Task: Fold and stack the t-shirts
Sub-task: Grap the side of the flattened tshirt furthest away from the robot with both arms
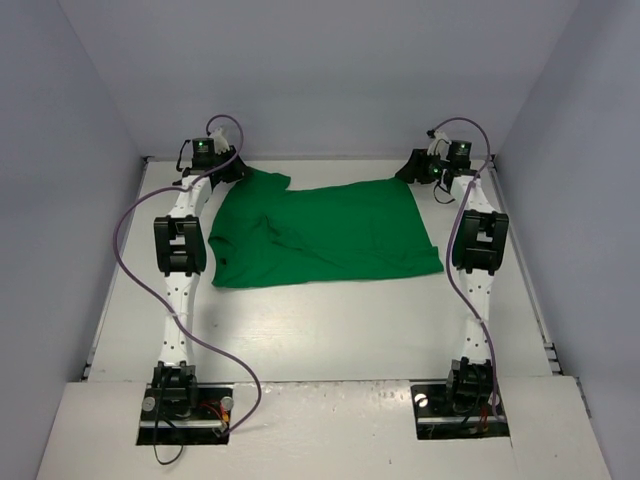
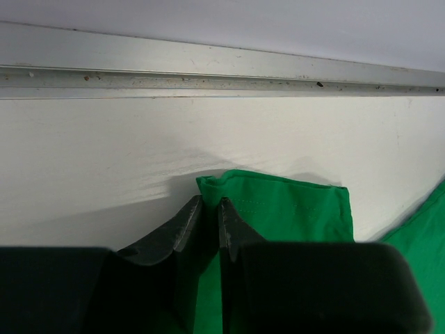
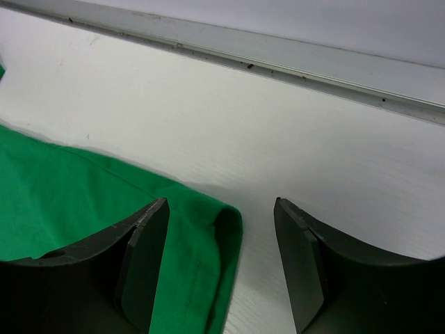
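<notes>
T-shirt (image 1: 320,235) lies spread on the table (image 1: 330,320), with a few wrinkles, its far corners at the two grippers. Left gripper (image 2: 207,205): fingers almost together, pinching the sleeve edge, green cloth in the narrow gap. Right gripper (image 3: 221,209): fingers wide apart, straddling a folded shirt corner that lies against one finger and well clear of the other.

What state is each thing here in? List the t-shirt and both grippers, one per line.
t-shirt: lying spread out, wrinkled.
left gripper: shut on the t-shirt's edge.
right gripper: open, its fingers either side of a t-shirt corner.
</notes>
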{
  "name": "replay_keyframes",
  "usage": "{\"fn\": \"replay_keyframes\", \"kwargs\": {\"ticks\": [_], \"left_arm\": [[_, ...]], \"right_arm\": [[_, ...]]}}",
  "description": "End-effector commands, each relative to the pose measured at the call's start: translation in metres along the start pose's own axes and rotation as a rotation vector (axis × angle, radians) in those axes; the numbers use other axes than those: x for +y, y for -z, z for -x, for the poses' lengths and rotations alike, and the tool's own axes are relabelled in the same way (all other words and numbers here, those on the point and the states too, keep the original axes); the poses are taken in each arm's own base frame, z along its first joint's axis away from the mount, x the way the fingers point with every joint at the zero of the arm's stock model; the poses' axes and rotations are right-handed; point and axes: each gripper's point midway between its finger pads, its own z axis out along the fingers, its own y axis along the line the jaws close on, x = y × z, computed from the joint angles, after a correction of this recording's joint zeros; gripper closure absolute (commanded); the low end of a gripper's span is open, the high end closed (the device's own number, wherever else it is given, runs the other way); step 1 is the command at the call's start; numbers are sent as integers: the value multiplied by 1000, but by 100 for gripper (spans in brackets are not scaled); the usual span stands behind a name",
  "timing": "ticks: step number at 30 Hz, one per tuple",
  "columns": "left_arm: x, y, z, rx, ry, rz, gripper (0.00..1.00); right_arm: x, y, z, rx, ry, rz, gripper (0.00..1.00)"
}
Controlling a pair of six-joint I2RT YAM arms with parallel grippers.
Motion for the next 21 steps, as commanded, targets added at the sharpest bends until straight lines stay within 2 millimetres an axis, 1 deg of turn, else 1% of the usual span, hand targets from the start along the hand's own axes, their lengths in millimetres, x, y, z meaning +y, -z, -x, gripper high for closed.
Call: {"fn": "replay_keyframes", "kwargs": {"ticks": [1, 6, 8, 9, 11, 13, 14, 16, 17, 20, 21], "left_arm": [[1, 11, 6, 10, -6, 29, 90], [0, 13, 6, 14, -2, 22, 90], [-2, 14, 7, 14, -4, 18, 90], [-2, 14, 7, 17, -4, 18, 90], [-3, 15, 8, 17, -6, 15, 90], [-4, 15, 8, 16, -13, 10, 93], [-4, 15, 8, 16, -16, 10, 96], [-4, 15, 10, 9, -27, 2, 100], [-9, 15, 9, 12, -29, -19, 100], [-29, 25, 34, -56, -87, -76, 100], [-28, 24, 36, -71, -106, -82, 100]], "right_arm": [[20, 0, -13, 68, -9, 20, 41], [24, 2, -21, 93, -23, 31, 45], [24, 2, -25, 101, -26, 32, 49], [24, 3, -28, 110, -30, 32, 56], [25, 3, -30, 116, -30, 38, 62], [26, 4, -31, 120, -27, 43, 74], [26, 4, -31, 119, -25, 45, 82], [26, 4, -27, 110, -19, 49, 98], [28, 4, -23, 105, -14, 52, 100], [35, 8, 2, 62, 26, 66, 100], [36, 10, 9, 51, 33, 67, 100]]}}
